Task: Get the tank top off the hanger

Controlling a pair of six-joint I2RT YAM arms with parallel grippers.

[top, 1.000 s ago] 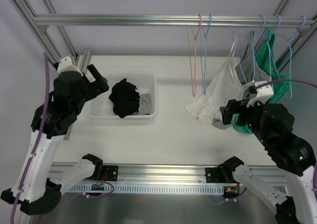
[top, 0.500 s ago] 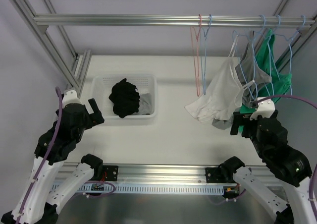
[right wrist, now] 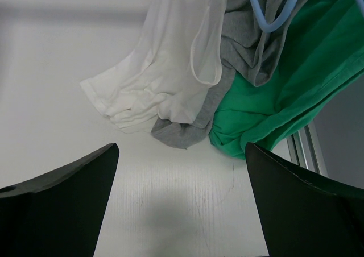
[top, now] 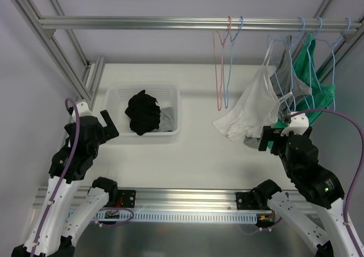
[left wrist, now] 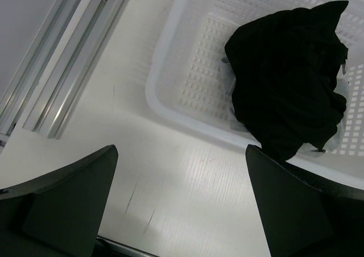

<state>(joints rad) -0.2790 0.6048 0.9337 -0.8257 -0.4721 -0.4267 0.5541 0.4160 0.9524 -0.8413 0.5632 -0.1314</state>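
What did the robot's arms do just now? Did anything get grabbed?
Both arms pulled back toward the near edge: the left gripper away from the basket, the right gripper away from the white tank top. Both are open and empty; nothing was grabbed or let go. The grey top and green top hang as before, and the black garment stays in the basket.

**Items on the white table [top: 193, 154].** A white perforated basket [top: 114, 106] stands at the left rear. A crumpled black garment [top: 143, 112] lies in it, over a grey cloth [top: 166, 119] at its right end. An aluminium rail [top: 142, 23] runs overhead and carries a bare pink hanger [top: 217, 69] just beside a bare blue hanger [top: 230, 69].
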